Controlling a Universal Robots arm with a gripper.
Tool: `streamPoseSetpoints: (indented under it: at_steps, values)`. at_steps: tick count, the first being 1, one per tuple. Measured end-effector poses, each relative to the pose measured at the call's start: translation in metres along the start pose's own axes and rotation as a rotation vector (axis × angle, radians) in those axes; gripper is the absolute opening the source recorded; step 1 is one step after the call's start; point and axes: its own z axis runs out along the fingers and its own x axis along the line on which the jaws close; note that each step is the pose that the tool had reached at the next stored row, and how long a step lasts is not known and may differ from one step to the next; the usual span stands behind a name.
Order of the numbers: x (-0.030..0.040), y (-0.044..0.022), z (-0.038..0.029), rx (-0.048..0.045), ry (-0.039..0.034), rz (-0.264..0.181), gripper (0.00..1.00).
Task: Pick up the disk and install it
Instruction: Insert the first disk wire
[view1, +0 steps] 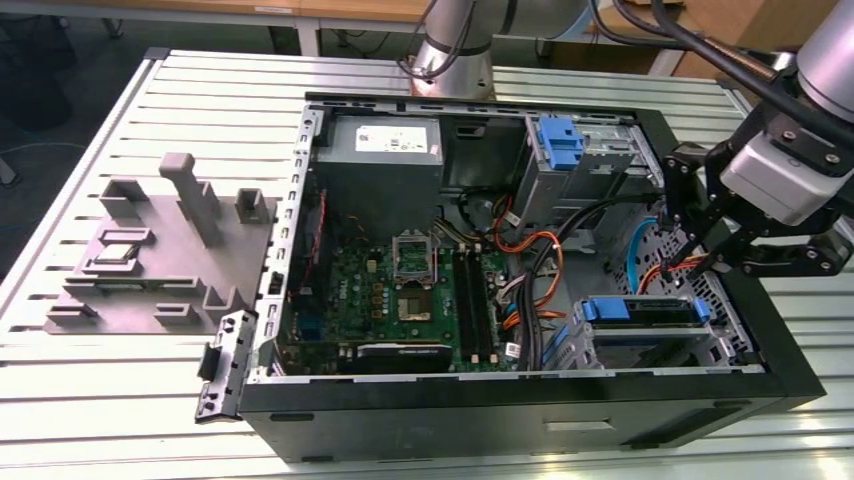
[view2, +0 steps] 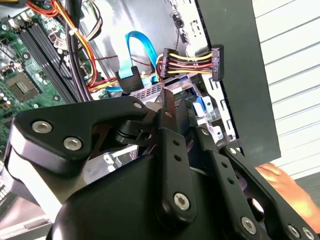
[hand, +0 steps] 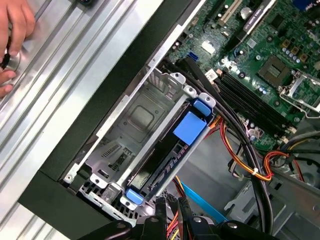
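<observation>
One black claw (view1: 694, 262) hung slightly open and empty above the open black computer case (view1: 534, 420), near its blue-handled disk (hand: 189, 128).

No text, label or number can be read.

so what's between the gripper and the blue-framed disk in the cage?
In the exterior view, orange and blue cables hang between the gripper and the disk.

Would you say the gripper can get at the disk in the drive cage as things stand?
Probably yes: the disk sits in the open-topped drive cage, and the gripper hangs just beside it. Nearby cables run alongside, not across it.
</observation>
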Motion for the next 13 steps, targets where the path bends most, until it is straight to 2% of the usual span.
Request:
streamPoseSetpoints:
  at_steps: [8,13]
  values:
    - [0.0,0.0,0.0003,0.0002,-0.005,-0.112,0.24]
    - [0.0,0.0,0.0004,0.0021,-0.0038,-0.122,0.24]
